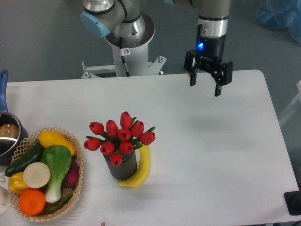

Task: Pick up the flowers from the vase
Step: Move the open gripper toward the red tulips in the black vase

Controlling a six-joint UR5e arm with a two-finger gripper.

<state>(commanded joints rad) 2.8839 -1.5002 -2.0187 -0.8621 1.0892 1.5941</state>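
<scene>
At the far left edge of the white desk [211,155] sits a metal pot [7,136] with a blue handle, only partly in view. Just beside it is a round woven basket [77,160] holding smooth, rounded produce: a yellow squash [55,140], a dark green cucumber [24,159], a leafy green vegetable [57,165], a pale disc-shaped piece [36,174], a yellow pepper [15,181] and an orange [32,201].

To the right of the basket stands the vase [123,166], a short dark grey cylinder with ribbed sides. The flowers [120,136] are in it: a bunch of about 10 glossy red tulip buds with green leaves showing between them, spreading wider than the vase mouth. A curved yellow banana [141,168] lies on the desk touching the vase's right side.

Farther right and toward the back edge of the desk, well apart from the flowers, the gripper [204,87] hangs above the surface on a black wrist with a blue light. Its 2 dark fingers are spread apart and hold nothing. Behind it, the arm's grey base [127,44] rises beyond the desk, with a light blue cap on one joint.
</scene>
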